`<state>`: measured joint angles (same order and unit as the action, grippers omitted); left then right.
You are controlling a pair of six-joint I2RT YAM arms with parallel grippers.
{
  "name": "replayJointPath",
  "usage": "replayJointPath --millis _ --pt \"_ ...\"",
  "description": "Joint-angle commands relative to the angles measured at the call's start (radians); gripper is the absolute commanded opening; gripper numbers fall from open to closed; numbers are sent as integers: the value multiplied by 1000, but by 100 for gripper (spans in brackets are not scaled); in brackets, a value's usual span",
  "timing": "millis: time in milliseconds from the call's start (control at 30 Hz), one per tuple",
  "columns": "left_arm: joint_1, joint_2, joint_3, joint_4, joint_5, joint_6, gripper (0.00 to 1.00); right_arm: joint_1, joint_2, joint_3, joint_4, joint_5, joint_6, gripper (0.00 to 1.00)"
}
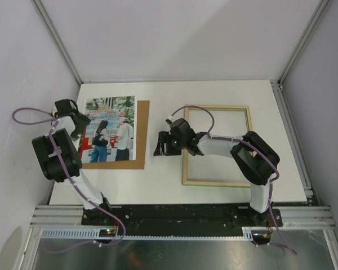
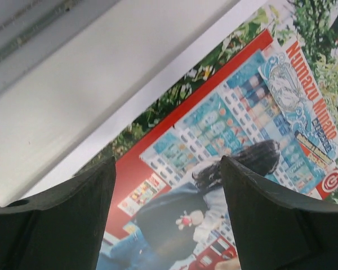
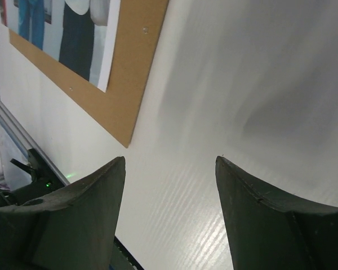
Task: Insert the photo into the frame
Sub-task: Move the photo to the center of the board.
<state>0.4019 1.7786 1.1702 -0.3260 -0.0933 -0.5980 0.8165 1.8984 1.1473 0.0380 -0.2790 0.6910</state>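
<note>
The photo (image 1: 110,128) lies flat on the brown backing board (image 1: 142,135) at the left of the table. It fills the left wrist view (image 2: 236,129) and shows in the right wrist view (image 3: 73,28). My left gripper (image 1: 80,125) is open just above the photo's left edge, empty. The frame (image 1: 217,146) lies pale wood side up at the right. My right gripper (image 1: 160,144) is open and empty over bare table between board and frame, left of the frame.
The white table (image 1: 225,93) ends at aluminium rails (image 1: 293,216) along the front and right. Grey walls close in the left, back and right. The board's corner shows in the right wrist view (image 3: 129,90).
</note>
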Motion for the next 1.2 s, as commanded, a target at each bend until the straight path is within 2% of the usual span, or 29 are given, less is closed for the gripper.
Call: replayJointPath --millis 0,267,500,733,1167 --pt "5 54 87 13 -101 89 80 6 -32 34 -58 45 -89 70" --pt "5 164 176 -7 -175 244 86 -2 -82 17 -69 88 -163 70" --pt "4 252 245 -71 -158 375 92 -13 -106 -4 -31 102 -189 71" --pt "1 296 252 -115 -67 400 93 -28 -98 -33 27 77 -188 71" --pt "-58 223 162 -119 120 422 93 -43 -100 -69 85 62 -172 71"
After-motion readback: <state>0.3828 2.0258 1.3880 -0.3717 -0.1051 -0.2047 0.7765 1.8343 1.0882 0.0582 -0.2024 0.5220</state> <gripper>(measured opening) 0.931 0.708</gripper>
